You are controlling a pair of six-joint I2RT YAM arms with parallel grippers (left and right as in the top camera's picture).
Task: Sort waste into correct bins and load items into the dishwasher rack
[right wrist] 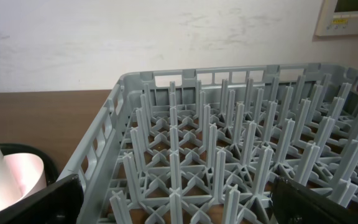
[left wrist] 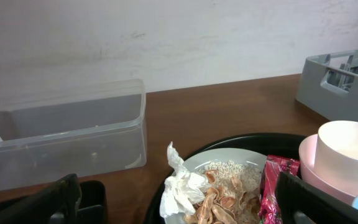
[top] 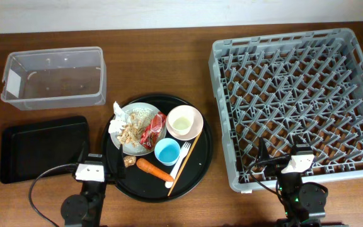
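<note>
On the round black tray [top: 200, 157], a pale plate [top: 137, 113] holds a crumpled white napkin [top: 116, 123], beige scraps [top: 131, 132] and a red wrapper [top: 153, 129]. Beside it sit a pinkish bowl [top: 196, 126] with a cream cup [top: 181, 121] in it, a blue cup [top: 167, 151], a white fork [top: 181, 159], a chopstick [top: 188, 157], a carrot [top: 154, 169] and a brown lump [top: 129, 162]. My left gripper [top: 93, 154] is open and empty at the tray's front left; the napkin [left wrist: 182, 186] lies ahead between its fingers. My right gripper [top: 279, 157] is open and empty over the grey rack's [top: 295, 94] front edge.
The clear tub [top: 52, 77] stands at the back left, with the shallow black rectangular tray [top: 43, 148] in front of it. The rack's upright pegs [right wrist: 229, 162] fill the right wrist view. Bare wooden table lies between the round tray and the rack.
</note>
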